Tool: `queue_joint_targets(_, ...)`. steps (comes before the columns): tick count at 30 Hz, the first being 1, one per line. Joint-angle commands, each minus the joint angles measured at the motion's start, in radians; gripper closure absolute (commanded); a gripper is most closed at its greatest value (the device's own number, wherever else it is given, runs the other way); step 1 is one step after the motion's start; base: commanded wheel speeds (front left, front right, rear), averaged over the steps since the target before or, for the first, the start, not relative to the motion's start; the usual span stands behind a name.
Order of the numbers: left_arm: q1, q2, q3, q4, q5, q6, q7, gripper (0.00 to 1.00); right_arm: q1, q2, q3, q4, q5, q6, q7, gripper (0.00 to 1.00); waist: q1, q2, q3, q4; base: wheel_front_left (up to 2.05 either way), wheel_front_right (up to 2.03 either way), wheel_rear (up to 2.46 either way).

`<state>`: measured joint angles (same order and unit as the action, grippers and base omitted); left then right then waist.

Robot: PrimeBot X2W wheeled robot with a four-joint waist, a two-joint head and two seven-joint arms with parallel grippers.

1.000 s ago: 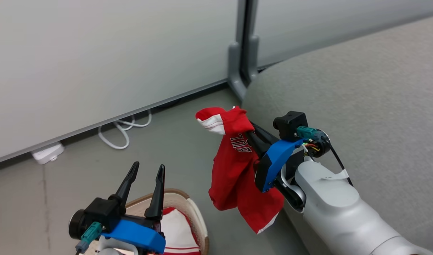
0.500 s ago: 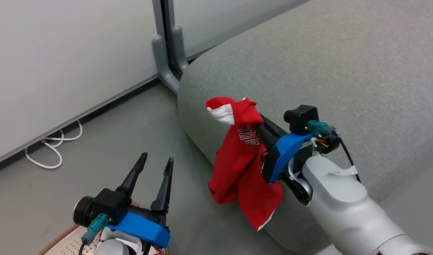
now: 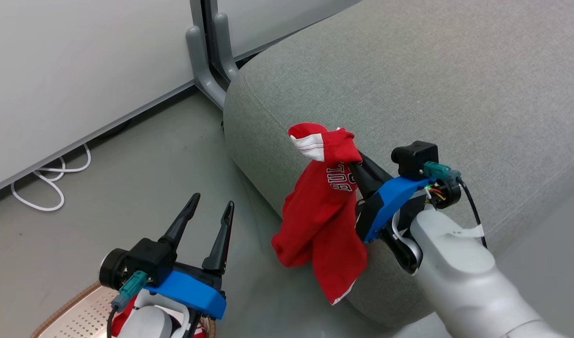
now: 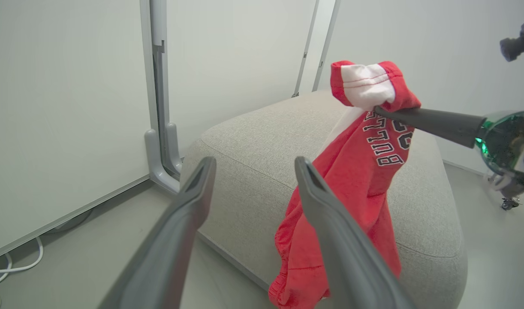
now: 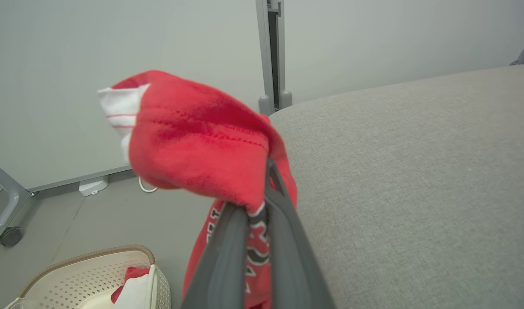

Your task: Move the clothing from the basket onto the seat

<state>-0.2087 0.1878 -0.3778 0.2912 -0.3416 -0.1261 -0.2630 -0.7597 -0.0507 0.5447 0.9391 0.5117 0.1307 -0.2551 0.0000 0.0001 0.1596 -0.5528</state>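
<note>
Fabric looks soft and light: red garment (image 3: pixel 322 220) hangs limp beside the seat's (image 3: pixel 409 84) left edge. The right gripper (image 3: pixel 355 166) is clamped on its upper fold. The left gripper (image 3: pixel 213 201) is spread apart and empty.

You have one red garment (image 3: pixel 322 216) with a white striped band at its top and black-and-white lettering. It's pinched near the top in the jaws of the right gripper (image 3: pixel 357 168), hanging crumpled, clear of the floor, in front of the near left corner of the seat (image 3: pixel 409 84). Can't tell if they touch. The seat is big, grey fabric, rounded edges. A second garment (image 5: pixel 133 288), red and white, is bunched inside the basket (image 5: pixel 73 268), which is cream perforated plastic with a brown woven rim, on the floor near left.
</note>
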Motion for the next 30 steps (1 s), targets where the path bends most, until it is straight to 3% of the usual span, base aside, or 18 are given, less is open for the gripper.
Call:
queue_joint_targets(1, -0.013, 0.007, 0.006, -0.004, -0.001, -0.007, -0.003, 0.0, -0.029, 0.0, -0.012, 0.006, -0.01, 0.0, 0.006, 1.0, 0.0, -0.0001, 0.01, -0.001, 0.0, 0.0, 0.0)
queue_joint_targets(7, -0.008, 0.031, 0.03, -0.045, 0.022, -0.007, -0.003, 0.0, -0.2, -0.043, -0.089, 0.041, -0.02, 0.0, 0.034, 1.0, 0.0, -0.0001, 0.081, -0.007, 0.0, 0.0, 0.0)
queue_joint_targets(19, -0.139, 0.139, -0.013, -0.194, 0.082, -0.005, 0.052, 0.0, -0.579, -0.314, -0.397, 0.1, -0.02, 0.0, 0.007, 1.0, 0.0, -0.0001, 0.376, 0.078, 0.0, 0.0, 0.0)
queue_joint_targets(25, -0.224, 0.163, -0.033, -0.278, 0.104, -0.005, 0.095, 0.0, -0.589, -0.344, -0.506, 0.15, -0.025, 0.0, -0.006, 1.0, 0.0, -0.0001, 0.51, 0.118, 0.0, 0.0, 0.0)
queue_joint_targets(30, -0.27, 0.179, -0.047, -0.309, 0.113, -0.005, 0.114, 0.0, -0.533, -0.312, -0.559, 0.182, -0.023, 0.0, -0.01, 1.0, 0.0, -0.0001, 0.572, 0.136, 0.0, 0.0, 0.0)
